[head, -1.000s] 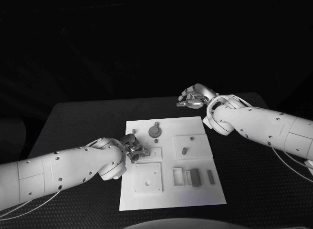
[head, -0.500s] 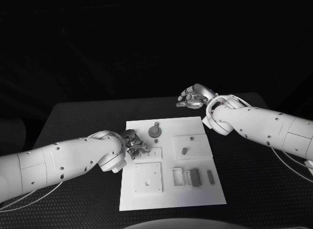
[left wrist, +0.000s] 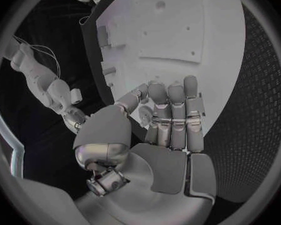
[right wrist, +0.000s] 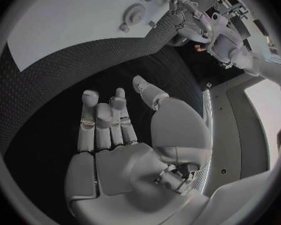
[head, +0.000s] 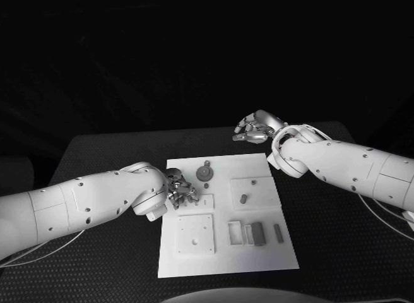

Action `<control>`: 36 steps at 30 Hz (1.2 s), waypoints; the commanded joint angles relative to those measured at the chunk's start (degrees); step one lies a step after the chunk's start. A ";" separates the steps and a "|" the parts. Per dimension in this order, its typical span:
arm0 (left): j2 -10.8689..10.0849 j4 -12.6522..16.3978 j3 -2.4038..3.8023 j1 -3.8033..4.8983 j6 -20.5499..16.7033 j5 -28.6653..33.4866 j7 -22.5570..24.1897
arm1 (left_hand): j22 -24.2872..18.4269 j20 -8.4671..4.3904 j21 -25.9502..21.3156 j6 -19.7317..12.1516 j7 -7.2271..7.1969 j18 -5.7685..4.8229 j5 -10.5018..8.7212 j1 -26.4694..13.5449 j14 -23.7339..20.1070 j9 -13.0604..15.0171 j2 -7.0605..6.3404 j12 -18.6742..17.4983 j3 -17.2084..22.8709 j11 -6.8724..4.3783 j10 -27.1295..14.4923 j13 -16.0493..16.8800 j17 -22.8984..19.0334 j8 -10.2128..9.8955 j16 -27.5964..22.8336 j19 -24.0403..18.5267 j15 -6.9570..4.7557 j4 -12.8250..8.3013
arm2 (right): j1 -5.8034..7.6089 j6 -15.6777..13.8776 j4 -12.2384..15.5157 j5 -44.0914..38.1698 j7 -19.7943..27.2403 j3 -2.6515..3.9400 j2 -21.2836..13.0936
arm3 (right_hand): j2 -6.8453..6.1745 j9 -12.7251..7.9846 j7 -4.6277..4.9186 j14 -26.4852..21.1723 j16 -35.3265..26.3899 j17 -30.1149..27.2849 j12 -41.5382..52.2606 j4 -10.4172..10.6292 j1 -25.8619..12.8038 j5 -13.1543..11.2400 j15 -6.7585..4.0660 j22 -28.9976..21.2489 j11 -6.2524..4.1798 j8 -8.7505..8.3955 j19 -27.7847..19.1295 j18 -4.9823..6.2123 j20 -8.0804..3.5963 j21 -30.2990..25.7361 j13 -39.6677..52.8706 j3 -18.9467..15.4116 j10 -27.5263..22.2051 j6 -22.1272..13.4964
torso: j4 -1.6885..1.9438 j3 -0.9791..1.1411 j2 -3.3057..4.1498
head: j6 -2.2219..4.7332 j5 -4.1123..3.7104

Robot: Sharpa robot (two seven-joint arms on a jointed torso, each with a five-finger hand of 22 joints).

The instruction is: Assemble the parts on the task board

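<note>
We judge assembly barely begun: loose parts point(head: 254, 233) lie on the board point(head: 262, 259) (far edge). Left hand point(head: 180, 192) hovers, grip unclear; right hand point(head: 254, 128) open, empty.

task board point(head: 262, 255): white, flat, mid-table | round part point(head: 205, 173): far end | grey bar parts point(head: 256, 234): near-right recesses
</note>
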 commanded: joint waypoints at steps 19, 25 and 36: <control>1.45 -0.17 -0.22 0.20 0.96 -2.60 -2.08 | 1.50 -0.17 -0.66 5.58 -5.06 0.94 2.33 -1.62 -0.57 1.40 1.35 2.00 2.46 -2.70 -2.17 0.07 -1.85 0.71 2.22 1.02 -0.18 -0.50 | -0.01 0.98 0.08 -0.70 0.41 0.02 0.01 | 0.68 0.12 0.62 -0.37 -0.26 -0.09 -0.29 -0.64 0.03 0.23 -0.10 0.81 -0.07 -0.24 -0.41 0.75 0.00 -0.24 -0.10 0.05 -0.47 0.23 | 0.15 -0.08 -0.03 | -0.31 -0.10; 1.42 -0.14 -0.26 0.17 0.82 -3.41 -2.07 | 1.61 -0.17 -0.70 5.54 -5.06 0.95 2.11 -1.69 -0.62 1.48 1.34 2.06 2.59 -2.71 -2.22 0.03 -2.01 0.69 2.32 1.03 -0.20 -0.49 | -0.01 0.99 0.10 -0.70 0.42 0.02 0.01 | 0.69 0.13 0.62 -0.38 -0.26 -0.09 -0.28 -0.67 0.00 0.23 -0.10 0.81 -0.07 -0.25 -0.42 0.75 0.01 -0.24 -0.10 0.03 -0.47 0.22 | 0.15 -0.08 -0.02 | -0.38 -0.08; 1.42 -0.38 -0.31 0.14 0.96 -3.66 -2.22 | 1.74 -0.18 -0.73 5.52 -5.06 0.95 1.95 -1.75 -0.64 1.56 1.32 2.13 2.71 -2.71 -2.24 -0.01 -2.18 0.69 2.45 1.05 -0.21 -0.49 | -0.01 1.04 0.20 -0.70 0.44 0.02 0.00 | 0.74 0.14 0.63 -0.39 -0.25 -0.09 -0.27 -0.73 -0.04 0.23 -0.09 0.82 -0.06 -0.25 -0.42 0.75 0.03 -0.25 -0.12 0.00 -0.48 0.23 | 0.13 -0.09 -0.02 | -0.43 -0.10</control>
